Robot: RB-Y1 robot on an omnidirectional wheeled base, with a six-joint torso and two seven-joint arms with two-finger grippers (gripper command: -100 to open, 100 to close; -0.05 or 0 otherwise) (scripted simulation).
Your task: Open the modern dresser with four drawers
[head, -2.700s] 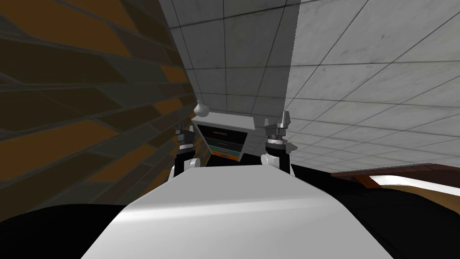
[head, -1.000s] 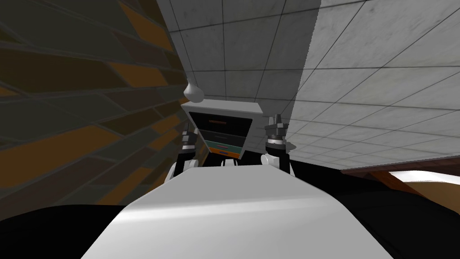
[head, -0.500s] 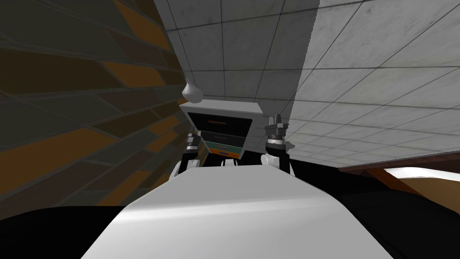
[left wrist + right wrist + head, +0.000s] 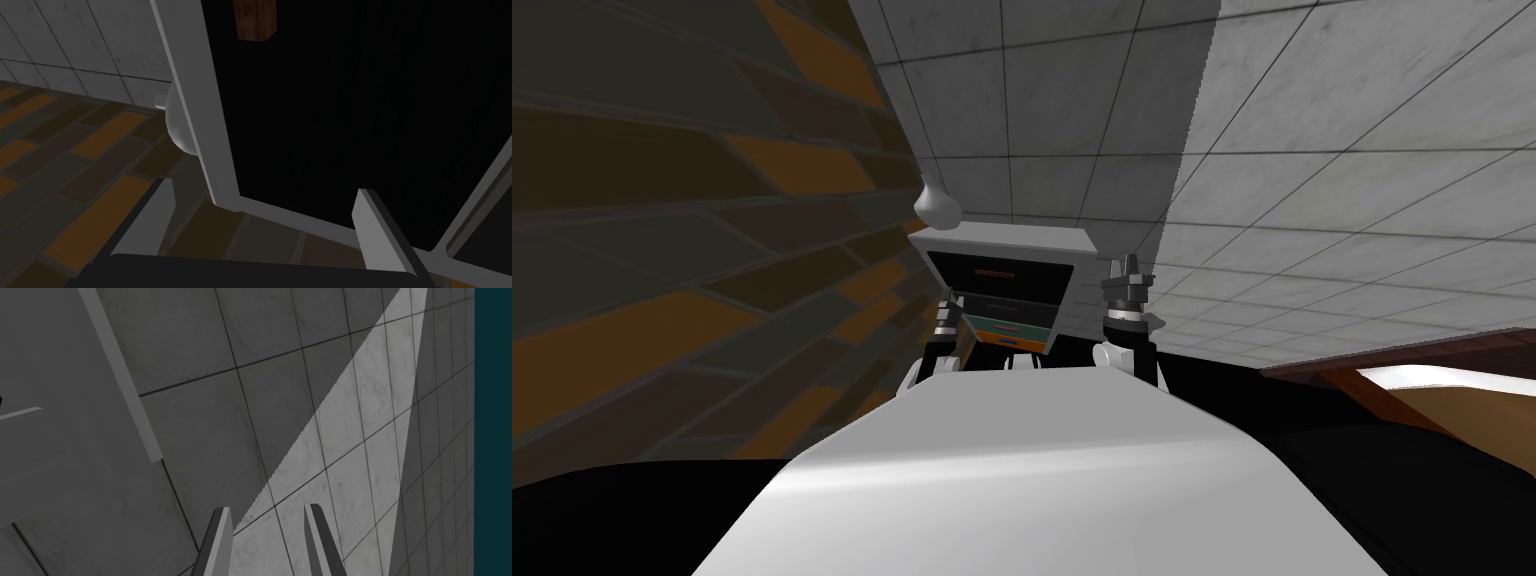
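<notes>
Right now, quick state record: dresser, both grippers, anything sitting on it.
target: dresser, light grey frame, two dark drawer fronts above a teal one and an orange one
drawers: none visibly pulled out
left gripper: open, empty, at the frame corner near the vase
handle: brown, on the dark front, beyond the fingers, not between them
right gripper: fingers apart, empty, raised beside the dresser's right side
on top: white rounded vase at the dresser's left corner
</notes>
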